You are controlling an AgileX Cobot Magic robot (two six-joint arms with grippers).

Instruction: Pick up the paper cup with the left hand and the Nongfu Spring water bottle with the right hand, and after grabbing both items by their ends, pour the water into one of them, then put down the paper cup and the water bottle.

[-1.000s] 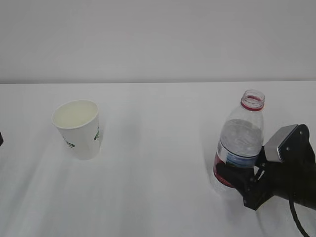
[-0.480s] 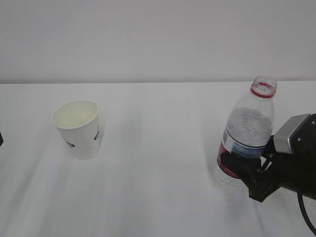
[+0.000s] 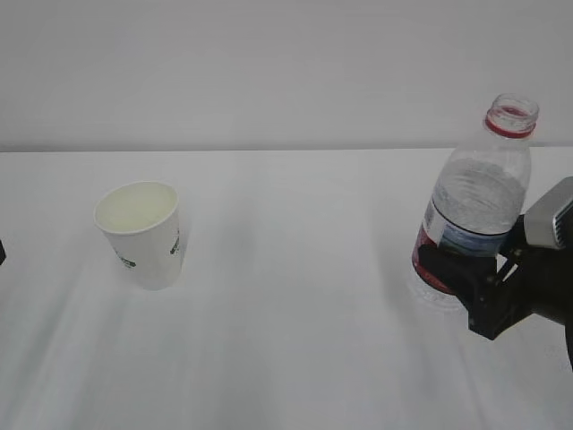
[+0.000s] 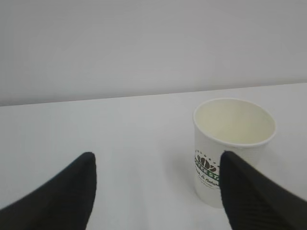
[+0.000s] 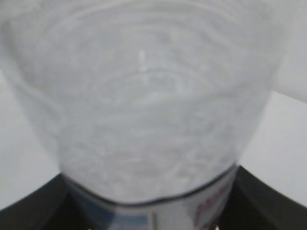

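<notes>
The bottle sits between my right pincer's fingers, gripped low on its body at the red-and-white label, w/ the open mouth and red neck ring well above my grip. It leans a bit, top tilted away to my right. Its base is well off the table. In my right wrist view the bottle fills nearly everything, clear ribbed wall right in front of the camera, label edge down by my fingers on both sides. Water inside: level too hard to read.

The cup stands upright on the table, far off to the left of my right pincer, not touched by anything. My left pincer is spread wide, holding nothing. The cup is ahead of it and toward its right finger, which overlaps the cup's lower right side in the left wrist view; contact unclear. The left finger is well apart from the cup. The cup's inside looks cream and I see no liquid in it. Green logo faces my left pincer.

A plain pale wall is behind the table.
</notes>
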